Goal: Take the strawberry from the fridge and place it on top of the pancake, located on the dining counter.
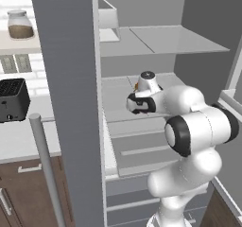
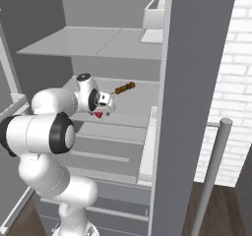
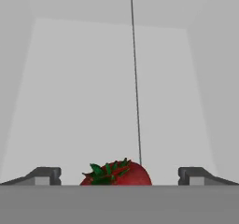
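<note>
In the left base view, a glass jar [image 1: 20, 24] of brown stuff sat on a shelf at the far left, with a black toaster [image 1: 12, 100] on the white worktop [image 1: 28, 136] below it. The open grey door of the fridge [image 1: 71, 79] stood next, its silver handle [image 1: 45, 164] in front. To the right, the white arm reached onto a middle shelf; from this side the wrist hid whatever lay under the hand.

The right base view looked at the same shelf from the other side. There the gripper [image 2: 104, 107] pointed down at the shelf, and the strawberry [image 2: 99, 114] showed as a small red spot just beneath it. A little further right and back lay a brownish-orange skewer-like food item [image 2: 123, 87], apart from the berry. An empty pale bin [image 2: 155, 18] hung higher up, beside the other door, and a white brick wall [image 2: 226, 82] closed off the right edge.

The hand view gave the closest look: the strawberry's green-leafed top sat low in the middle, between the two fingertips [image 3: 44, 175], which stood spread wide with clear gaps on both sides and touched nothing.
</note>
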Robot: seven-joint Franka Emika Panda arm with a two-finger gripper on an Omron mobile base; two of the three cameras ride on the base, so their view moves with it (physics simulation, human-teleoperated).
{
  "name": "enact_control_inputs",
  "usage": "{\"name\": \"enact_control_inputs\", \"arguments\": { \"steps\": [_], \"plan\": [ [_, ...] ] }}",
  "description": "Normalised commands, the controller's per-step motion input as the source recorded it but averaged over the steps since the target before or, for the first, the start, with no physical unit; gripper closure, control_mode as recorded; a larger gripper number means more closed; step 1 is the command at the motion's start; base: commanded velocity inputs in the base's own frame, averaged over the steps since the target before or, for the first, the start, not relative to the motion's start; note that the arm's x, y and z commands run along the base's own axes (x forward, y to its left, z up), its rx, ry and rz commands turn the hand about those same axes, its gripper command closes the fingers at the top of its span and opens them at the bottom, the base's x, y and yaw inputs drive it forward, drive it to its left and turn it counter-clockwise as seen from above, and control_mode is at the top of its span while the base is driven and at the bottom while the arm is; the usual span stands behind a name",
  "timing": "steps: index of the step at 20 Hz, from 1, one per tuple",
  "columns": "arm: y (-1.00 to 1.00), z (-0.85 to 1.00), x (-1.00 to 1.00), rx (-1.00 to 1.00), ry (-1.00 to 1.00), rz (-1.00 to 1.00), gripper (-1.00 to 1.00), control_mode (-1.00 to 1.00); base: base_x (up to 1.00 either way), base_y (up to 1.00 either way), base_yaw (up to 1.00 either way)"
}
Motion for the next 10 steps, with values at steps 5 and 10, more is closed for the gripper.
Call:
{"name": "enact_control_inputs", "arguments": {
  "steps": [5, 10],
  "plan": [
    [0.00, -0.03, -0.02, 0.00, 0.00, -0.02, 1.00, -1.00, 0.00, 0.00, 0.00],
    [0.00, -0.08, 0.00, 0.00, 0.00, 0.00, 1.00, -1.00, 0.00, 0.00, 0.00]
  ]
}}
